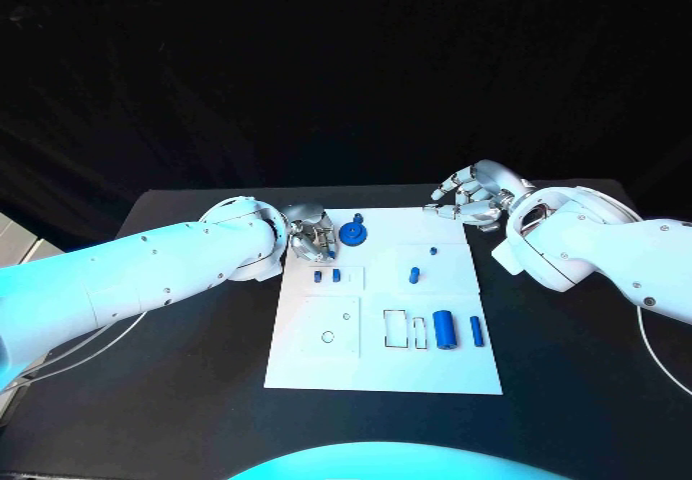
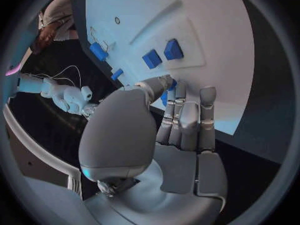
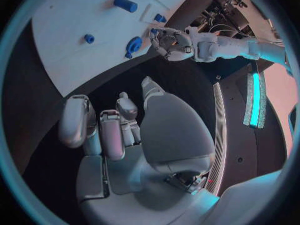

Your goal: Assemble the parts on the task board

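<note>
Head camera looks down; wrist cameras sit close, sharing the task board (image 1: 433,375).

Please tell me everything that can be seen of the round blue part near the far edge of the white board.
The round blue part is a small disc with a hole in its middle and a short tab on one side, like a ring or gear; it looks like matt plastic. It lies on the task board near its far edge, also seen in the right wrist view. The left hand is right beside it; whether the fingers touch it cannot be told.
</note>
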You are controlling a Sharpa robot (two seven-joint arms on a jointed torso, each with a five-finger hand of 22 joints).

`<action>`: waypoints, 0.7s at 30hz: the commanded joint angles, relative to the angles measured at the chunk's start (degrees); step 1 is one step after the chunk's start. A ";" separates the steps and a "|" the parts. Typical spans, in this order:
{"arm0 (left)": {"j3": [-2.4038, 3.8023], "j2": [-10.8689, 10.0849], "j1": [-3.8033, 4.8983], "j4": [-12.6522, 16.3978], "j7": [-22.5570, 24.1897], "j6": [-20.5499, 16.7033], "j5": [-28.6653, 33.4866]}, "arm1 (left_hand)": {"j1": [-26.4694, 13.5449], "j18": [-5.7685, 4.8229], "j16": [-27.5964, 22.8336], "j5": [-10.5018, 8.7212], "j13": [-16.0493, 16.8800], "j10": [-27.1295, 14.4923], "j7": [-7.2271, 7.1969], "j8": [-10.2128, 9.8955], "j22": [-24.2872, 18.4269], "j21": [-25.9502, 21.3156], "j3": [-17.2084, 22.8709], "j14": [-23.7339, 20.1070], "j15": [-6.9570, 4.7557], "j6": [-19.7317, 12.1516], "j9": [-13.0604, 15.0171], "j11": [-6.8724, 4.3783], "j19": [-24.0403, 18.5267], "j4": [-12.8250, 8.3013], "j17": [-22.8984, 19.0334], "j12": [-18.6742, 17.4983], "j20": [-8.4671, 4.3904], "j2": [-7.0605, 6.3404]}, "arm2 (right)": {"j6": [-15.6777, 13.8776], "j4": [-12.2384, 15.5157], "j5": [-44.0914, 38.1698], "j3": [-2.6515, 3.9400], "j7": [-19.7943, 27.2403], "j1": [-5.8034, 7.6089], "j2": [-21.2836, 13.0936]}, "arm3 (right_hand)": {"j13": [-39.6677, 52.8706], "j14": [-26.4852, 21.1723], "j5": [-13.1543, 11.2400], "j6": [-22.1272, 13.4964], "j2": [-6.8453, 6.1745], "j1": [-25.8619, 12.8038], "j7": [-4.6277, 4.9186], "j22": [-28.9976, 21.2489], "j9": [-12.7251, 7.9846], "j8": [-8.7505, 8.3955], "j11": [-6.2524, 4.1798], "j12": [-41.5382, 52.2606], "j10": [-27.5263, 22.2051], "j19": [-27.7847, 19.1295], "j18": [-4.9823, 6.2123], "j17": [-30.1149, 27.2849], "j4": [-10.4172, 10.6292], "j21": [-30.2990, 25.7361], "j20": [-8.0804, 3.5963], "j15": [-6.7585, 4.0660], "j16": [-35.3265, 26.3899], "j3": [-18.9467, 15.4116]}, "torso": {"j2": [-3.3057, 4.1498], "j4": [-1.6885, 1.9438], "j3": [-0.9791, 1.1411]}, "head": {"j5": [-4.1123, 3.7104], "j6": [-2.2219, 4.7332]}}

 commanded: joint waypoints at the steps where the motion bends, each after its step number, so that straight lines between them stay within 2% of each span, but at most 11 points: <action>1: -0.14 0.17 -0.10 -0.14 -0.14 1.68 -0.42 | -0.32 -0.31 0.39 -0.19 0.07 0.38 0.04 0.20 -0.08 -0.12 -0.32 0.40 -0.08 0.35 0.12 0.12 0.29 0.10 0.03 -0.05 0.10 0.06 | 0.60 0.02 -0.64 0.01 0.21 -0.02 -0.02 | -0.06 2.77 0.08 0.21 0.28 0.14 -0.16 1.81 -0.06 0.31 -0.16 -0.31 -0.14 -0.16 0.77 2.96 -0.07 -0.36 -0.16 -0.42 -0.35 -0.32 | 0.03 0.02 -0.01 | -0.02 0.03; 14: -0.18 0.05 -0.13 -0.23 -0.11 0.92 -0.64 | -0.15 -0.29 0.36 -0.17 0.12 0.43 0.01 0.15 -0.18 -0.21 -0.30 0.34 -0.15 0.35 0.14 0.07 0.25 -0.06 -0.09 -0.04 0.04 0.05 | 0.60 -0.04 -0.64 0.01 0.24 -0.03 -0.01 | -0.06 2.77 0.08 0.21 0.28 0.14 -0.16 1.81 -0.06 0.31 -0.16 -0.31 -0.14 -0.16 0.77 2.96 -0.07 -0.36 -0.16 -0.42 -0.35 -0.32 | -0.01 0.08 -0.08 | 0.05 0.00; 21: -0.18 0.01 -0.14 -0.16 -0.03 0.85 -0.54 | -0.13 -0.28 0.34 -0.16 0.14 0.36 0.07 -0.01 -0.28 -0.28 -0.34 0.27 -0.16 0.16 0.11 0.11 0.21 -0.13 -0.21 -0.10 0.00 -0.05 | 0.58 -0.05 -0.64 0.01 0.27 -0.04 0.01 | -0.06 2.77 0.08 0.21 0.28 0.14 -0.16 1.81 -0.06 0.31 -0.16 -0.31 -0.14 -0.16 0.77 2.96 -0.07 -0.36 -0.16 -0.42 -0.35 -0.32 | 0.00 0.05 -0.02 | 0.12 -0.05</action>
